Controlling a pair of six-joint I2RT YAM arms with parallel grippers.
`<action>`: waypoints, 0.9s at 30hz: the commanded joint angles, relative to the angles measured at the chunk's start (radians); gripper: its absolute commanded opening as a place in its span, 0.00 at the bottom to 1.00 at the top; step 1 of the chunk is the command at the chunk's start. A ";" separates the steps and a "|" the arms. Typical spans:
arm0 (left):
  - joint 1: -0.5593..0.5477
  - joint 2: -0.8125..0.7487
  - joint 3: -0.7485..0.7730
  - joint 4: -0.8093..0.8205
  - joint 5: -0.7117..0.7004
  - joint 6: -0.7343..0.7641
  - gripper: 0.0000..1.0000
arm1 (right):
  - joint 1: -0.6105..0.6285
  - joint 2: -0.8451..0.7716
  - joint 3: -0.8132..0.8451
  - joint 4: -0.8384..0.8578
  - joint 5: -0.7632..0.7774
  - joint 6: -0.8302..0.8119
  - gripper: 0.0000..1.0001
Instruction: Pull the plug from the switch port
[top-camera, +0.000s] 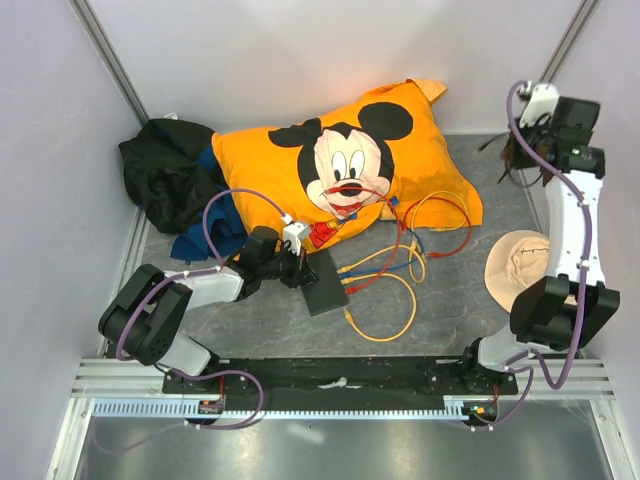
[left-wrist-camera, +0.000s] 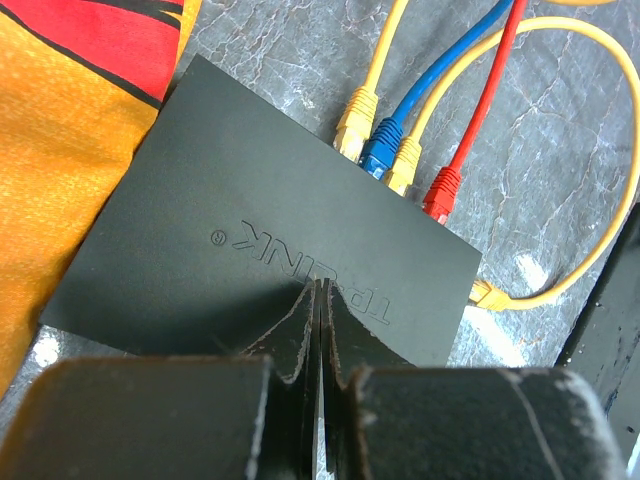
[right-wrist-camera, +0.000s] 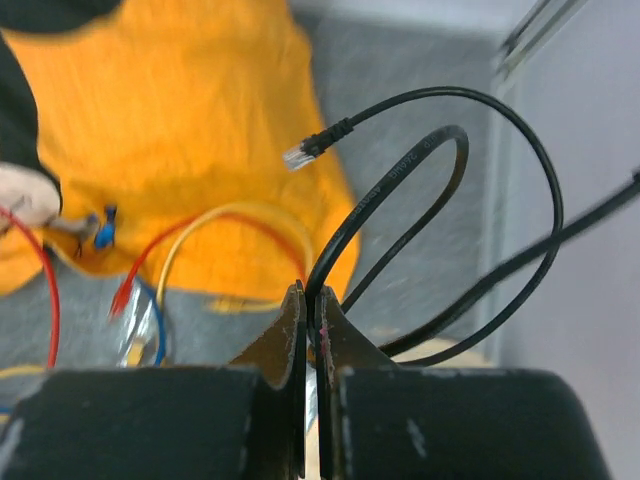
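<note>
The switch (left-wrist-camera: 250, 240) is a flat black box lying on the grey mat (top-camera: 323, 282). My left gripper (left-wrist-camera: 320, 285) is shut, its tips pressing down on the switch's lid (top-camera: 303, 268). Along the switch's right edge sit a yellow plug (left-wrist-camera: 355, 120), a blue plug (left-wrist-camera: 380, 150), another yellow plug (left-wrist-camera: 405, 165) and a red plug (left-wrist-camera: 441, 192). A loose yellow plug (left-wrist-camera: 487, 293) lies by its corner. My right gripper (right-wrist-camera: 312, 290) is raised at the far right (top-camera: 512, 150), shut on a black cable (right-wrist-camera: 385, 180). That cable's clear plug (right-wrist-camera: 300, 153) hangs free in the air.
An orange cartoon-mouse pillow (top-camera: 340, 165) lies behind the switch, with a black heap of cloth (top-camera: 165, 180) to its left. A beige cap (top-camera: 520, 262) lies by the right arm. Yellow, red and blue cable loops (top-camera: 400, 270) spread right of the switch. Walls close in on both sides.
</note>
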 joint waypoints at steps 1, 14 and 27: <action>-0.003 0.030 -0.023 -0.105 -0.051 0.032 0.02 | 0.003 -0.040 -0.204 -0.005 -0.044 0.027 0.00; -0.003 0.027 -0.026 -0.105 -0.052 0.035 0.02 | 0.044 0.087 -0.280 -0.071 -0.237 0.021 0.96; -0.003 0.047 -0.017 -0.099 -0.049 0.035 0.02 | 0.367 0.052 -0.362 0.206 -0.737 0.280 0.93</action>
